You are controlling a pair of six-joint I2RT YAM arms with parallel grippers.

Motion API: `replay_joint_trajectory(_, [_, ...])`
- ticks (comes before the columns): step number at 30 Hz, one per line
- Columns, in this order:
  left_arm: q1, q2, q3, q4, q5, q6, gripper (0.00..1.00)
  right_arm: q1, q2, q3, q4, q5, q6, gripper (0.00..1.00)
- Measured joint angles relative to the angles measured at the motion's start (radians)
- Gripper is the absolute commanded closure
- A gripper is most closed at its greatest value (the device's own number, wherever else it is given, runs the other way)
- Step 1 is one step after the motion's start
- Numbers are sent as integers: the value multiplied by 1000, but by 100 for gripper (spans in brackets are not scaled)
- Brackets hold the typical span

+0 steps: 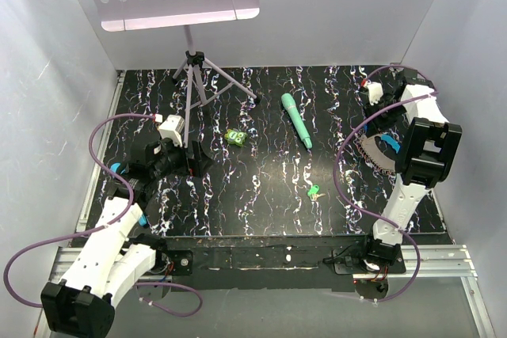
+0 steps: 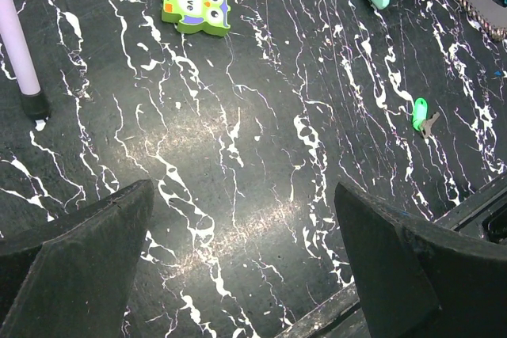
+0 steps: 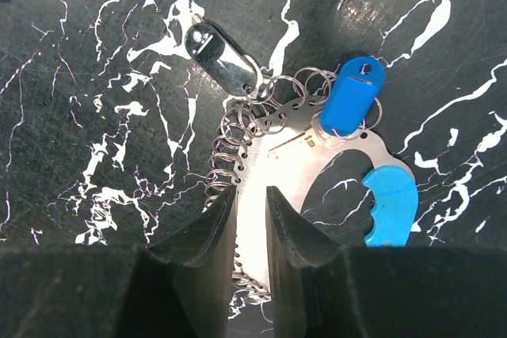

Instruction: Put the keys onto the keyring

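Near the right edge of the table (image 1: 261,211), the right gripper (image 3: 249,195) has its jaws almost together, hovering over the flat metal plate of the keyring (image 3: 317,136), with the right wall close by. On the left, the left gripper (image 2: 245,275) hovers with jaws spread wide, holding nothing. Open surface lies between the arms. The keys (image 1: 314,191) lie near the front edge, right of centre, well apart from the keyring. An owl eraser (image 1: 234,138) and a teal pen (image 1: 296,119) lie farther back. Surface: black, white-veined. White walls enclose three sides.
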Motion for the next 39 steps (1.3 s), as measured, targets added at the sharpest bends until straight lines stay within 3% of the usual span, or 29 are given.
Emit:
replay_joint_trajectory(15, [8, 6, 0, 0, 0, 0, 2, 2, -46, -51, -7, -74, -140, 68])
replay_joint_trajectory(24, [8, 6, 0, 0, 0, 0, 0, 2, -153, -116, -33, -177, -506, 63])
replay_joint_trajectory(30, [8, 10, 0, 0, -1, 3, 0, 3, -116, -97, -33, -153, -611, 63])
replay_joint_trajectory(39, [8, 34, 0, 0, -9, 7, 0, 39, -27, -93, 25, -60, -635, 65])
